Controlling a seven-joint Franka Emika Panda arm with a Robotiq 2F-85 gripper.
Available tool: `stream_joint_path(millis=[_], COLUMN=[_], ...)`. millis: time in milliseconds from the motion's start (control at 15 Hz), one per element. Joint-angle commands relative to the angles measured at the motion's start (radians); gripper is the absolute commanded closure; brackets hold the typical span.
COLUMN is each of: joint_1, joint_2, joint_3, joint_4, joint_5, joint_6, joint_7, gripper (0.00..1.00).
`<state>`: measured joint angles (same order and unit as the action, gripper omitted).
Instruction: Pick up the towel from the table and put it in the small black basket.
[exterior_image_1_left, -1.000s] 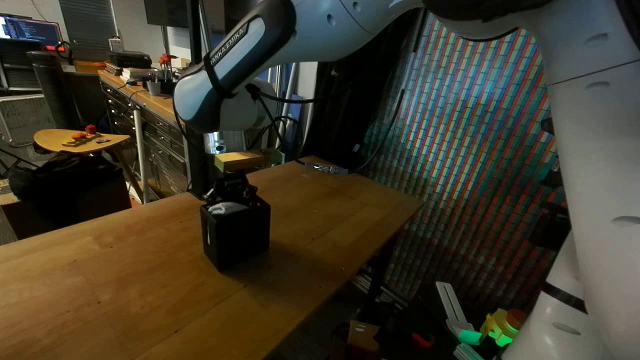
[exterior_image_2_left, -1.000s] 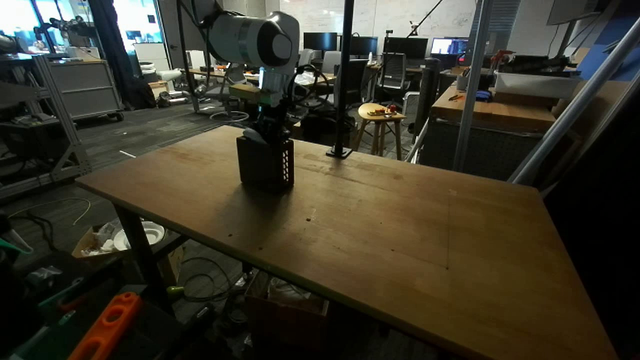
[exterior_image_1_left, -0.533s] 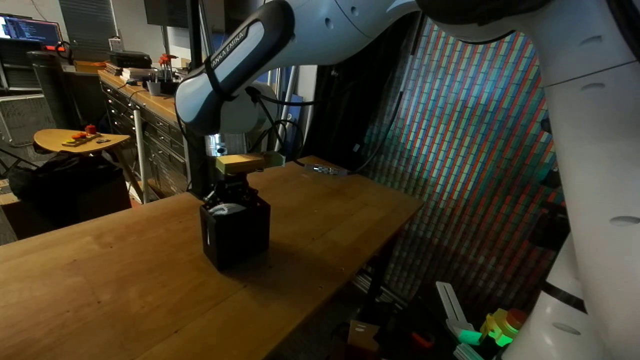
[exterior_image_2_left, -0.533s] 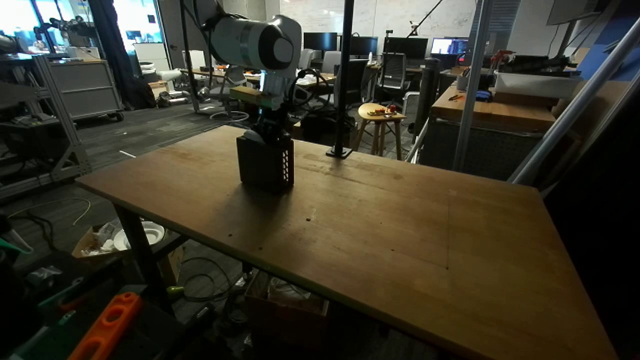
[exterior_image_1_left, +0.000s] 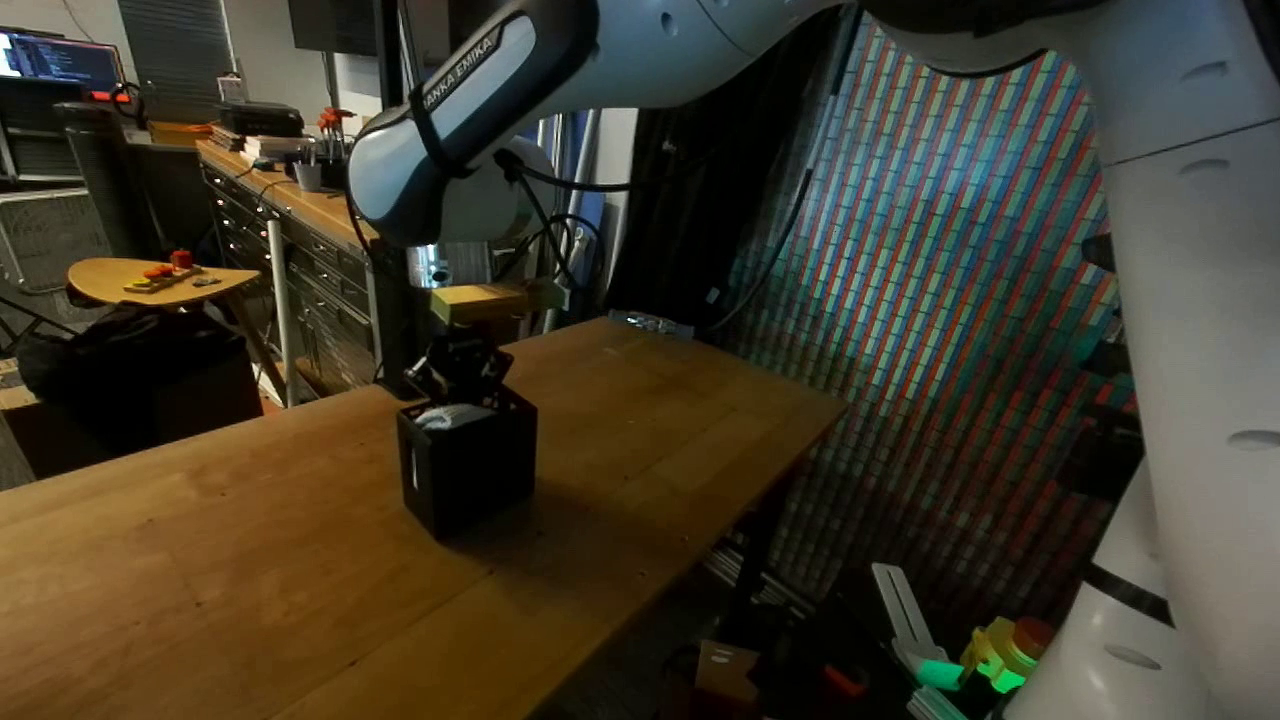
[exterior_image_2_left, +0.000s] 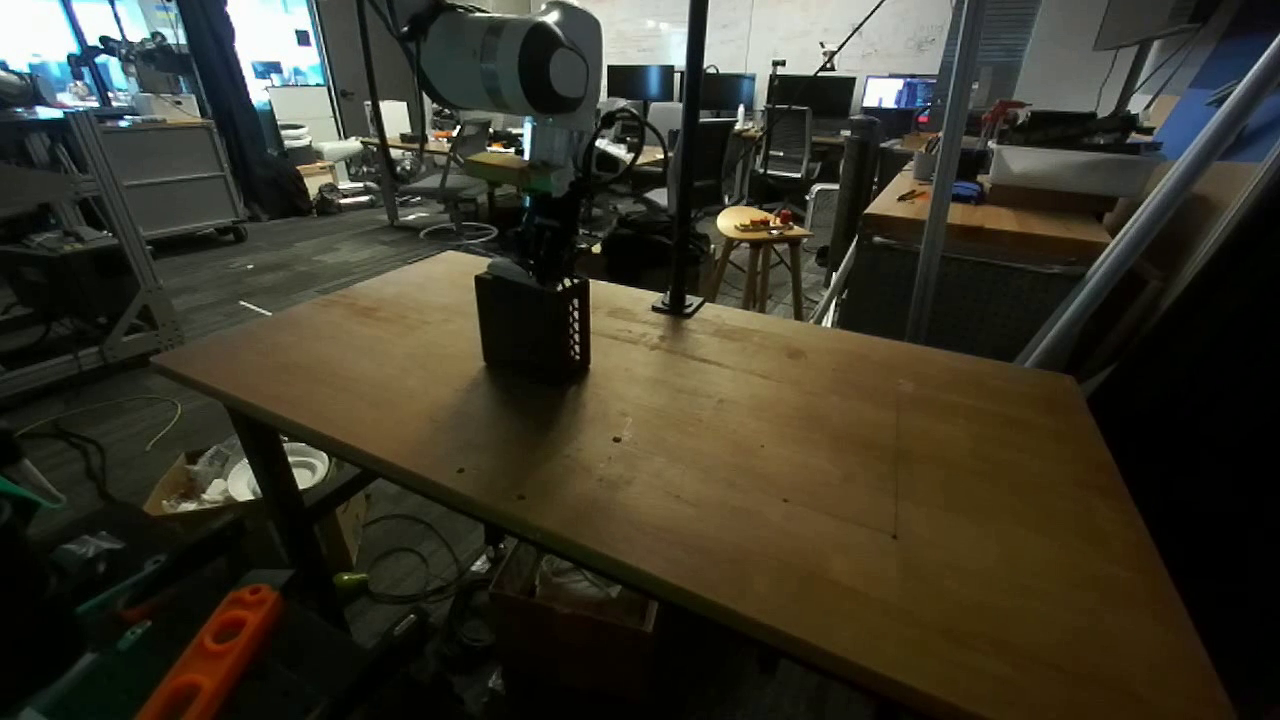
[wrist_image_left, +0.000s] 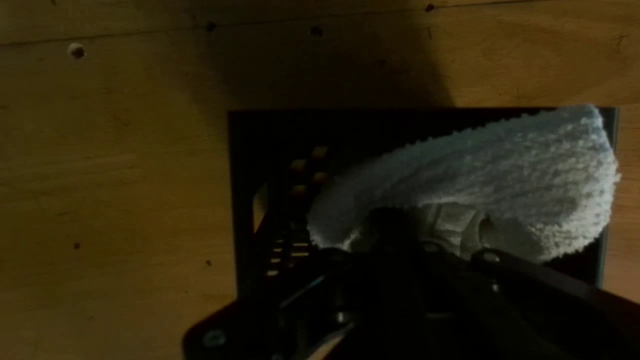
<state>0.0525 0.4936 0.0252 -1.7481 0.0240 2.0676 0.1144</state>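
Observation:
The small black basket (exterior_image_1_left: 468, 475) stands upright on the wooden table (exterior_image_1_left: 250, 570); its perforated side shows in an exterior view (exterior_image_2_left: 578, 322). Inside lies the pale grey-white towel (wrist_image_left: 505, 160), bunched up, with part of it at rim height in both exterior views. In the wrist view it spreads across the right of the basket and one corner lies over the rim. My gripper (wrist_image_left: 392, 222) points down over the basket with its dark fingers together against the towel's fold. The tips are too dark to make out fully, and no cloth is seen pinched between them.
A black post (exterior_image_2_left: 680, 290) rises from the table's far edge behind the basket. A clear-looking small item (exterior_image_1_left: 652, 325) hangs on my arm's cable. A stool (exterior_image_2_left: 760, 225) stands beyond the table.
My gripper has dipped slightly, then risen a little out of the basket. The towel has stayed about where it was, while the basket has shifted very slightly.

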Motion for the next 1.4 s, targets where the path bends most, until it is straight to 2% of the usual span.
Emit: stream_joint_path(millis=[0,267,800,1333], joint_1=[0.018,0.026,0.071,0.111], joint_2=[-0.058,-0.102,-0.152,-0.201], joint_3=[-0.016,-0.014,0.002,0.009], joint_4=[0.009,0.005,-0.002,-0.093], joint_5=[-0.05,-0.087,-0.085,-0.077], joint_6=[-0.024,-0.035,-0.051,-0.03], joint_7=[0.017,0.033,0.112,0.202], gripper=[1.0,1.0,1.0,1.0])
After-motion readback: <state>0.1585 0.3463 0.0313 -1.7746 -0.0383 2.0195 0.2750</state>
